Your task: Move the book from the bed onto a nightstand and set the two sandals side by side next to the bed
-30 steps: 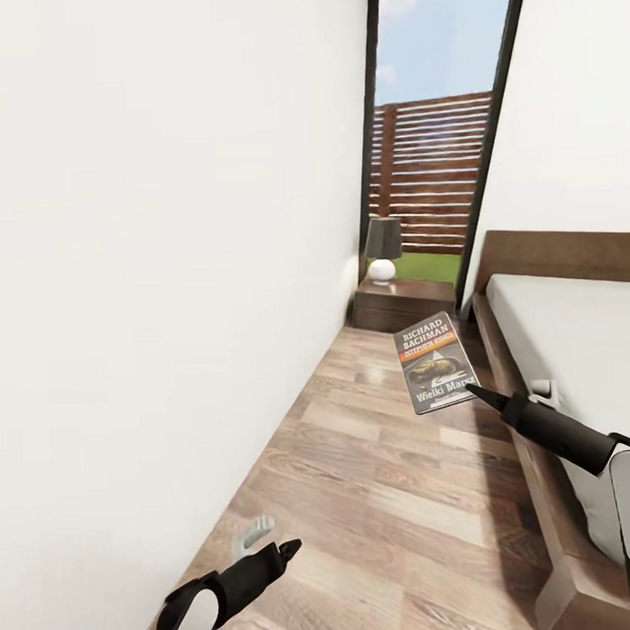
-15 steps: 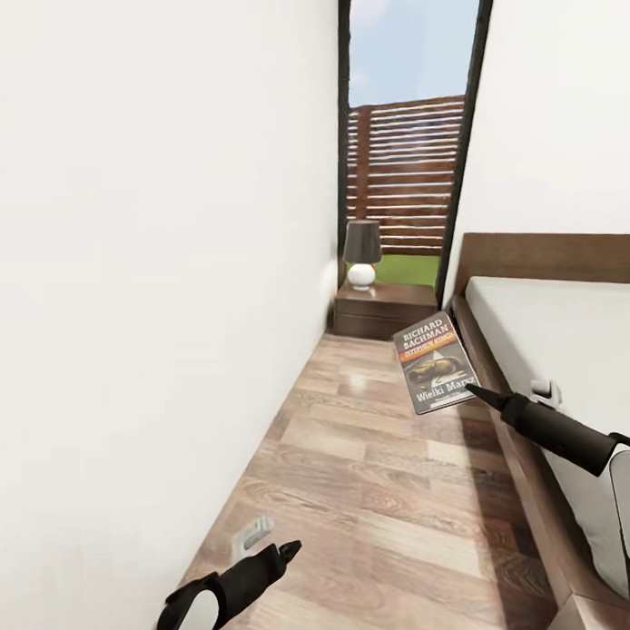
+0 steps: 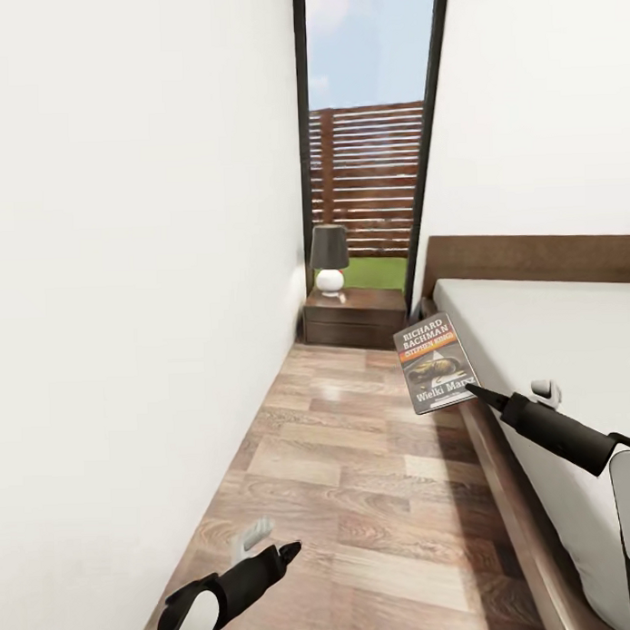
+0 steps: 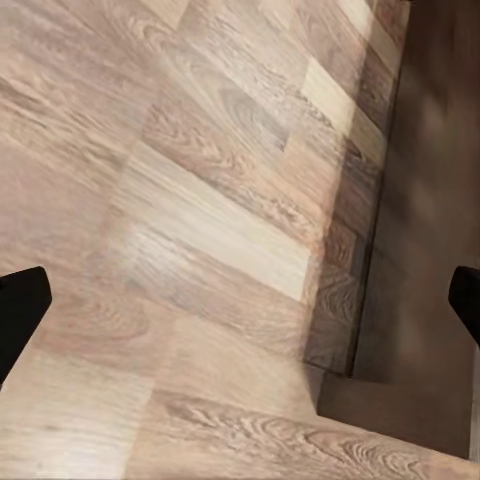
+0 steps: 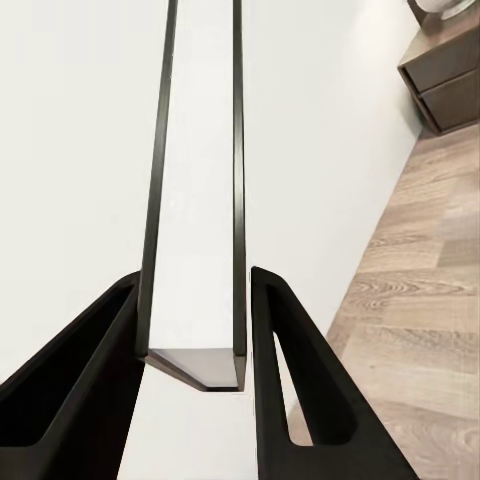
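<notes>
Book in the right gripper hangs in the air above the wood-plank floor, close beside the bed and nearer the camera than the nightstand; its dark cover faces the head camera, with white lettering "RICHARD BACHMAN", an orange band and a greyish picture (the lower title reads "Wielki Mars", partly cut by the edge). Nearest in the head view, the left gripper sits low over the planks beside the white wall; from there its fingers look close together, but the left wrist view shows two black fingertips at opposite edges with bare floor between them, so they stand wide apart and hold nothing. The right wrist view looks along the book's edge: its white page block between dark covers runs away from the camera, and both black fingers press against it from either side, pinching its lower end. Farther on, the off-white mattress lies on a low dark-brown frame with a brown headboard against the wall. Beyond the book, at the end of the floor strip, stands the dark-brown nightstand with two drawers, carrying a lamp with a dark shade and a white round base. Behind it, a tall dark-framed window shows a slatted wooden fence, grass and sky.
</notes>
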You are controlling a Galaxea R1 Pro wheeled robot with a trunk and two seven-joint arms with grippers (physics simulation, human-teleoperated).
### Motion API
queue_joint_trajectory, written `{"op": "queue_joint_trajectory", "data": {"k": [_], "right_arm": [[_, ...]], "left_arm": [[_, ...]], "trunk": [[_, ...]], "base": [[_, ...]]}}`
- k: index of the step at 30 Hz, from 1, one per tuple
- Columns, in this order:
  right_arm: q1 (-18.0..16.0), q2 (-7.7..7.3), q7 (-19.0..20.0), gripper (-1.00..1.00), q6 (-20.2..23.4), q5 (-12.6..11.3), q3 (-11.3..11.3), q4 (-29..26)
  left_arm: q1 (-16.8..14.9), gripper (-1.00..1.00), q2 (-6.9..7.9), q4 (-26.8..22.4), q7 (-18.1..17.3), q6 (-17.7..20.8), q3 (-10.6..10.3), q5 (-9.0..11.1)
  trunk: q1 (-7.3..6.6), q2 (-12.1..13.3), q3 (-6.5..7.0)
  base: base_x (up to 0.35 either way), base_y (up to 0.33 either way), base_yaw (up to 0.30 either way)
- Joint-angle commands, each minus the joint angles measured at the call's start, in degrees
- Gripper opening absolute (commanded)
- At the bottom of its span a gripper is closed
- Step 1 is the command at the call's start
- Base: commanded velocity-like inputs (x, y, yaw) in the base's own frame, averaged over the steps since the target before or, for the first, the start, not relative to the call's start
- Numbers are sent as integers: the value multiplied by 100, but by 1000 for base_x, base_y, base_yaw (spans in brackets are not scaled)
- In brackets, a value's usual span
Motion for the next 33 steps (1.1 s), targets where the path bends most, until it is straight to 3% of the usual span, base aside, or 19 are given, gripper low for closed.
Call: {"op": "queue_joint_trajectory", "data": {"k": [1,33], "right_arm": [[-6,1,42,-100,35,-19,-8,-1],[-6,3,50,-100,13,-19,-33,-1]], "left_arm": [[-2,100,0,-6,56,18,-4,61],[-13,100,4,95,60,18,-4,61]], "trunk": [[2,-3,-6],[2,-3,-4]], "base": [[326,-2,-58],[326,0,-7]]}}
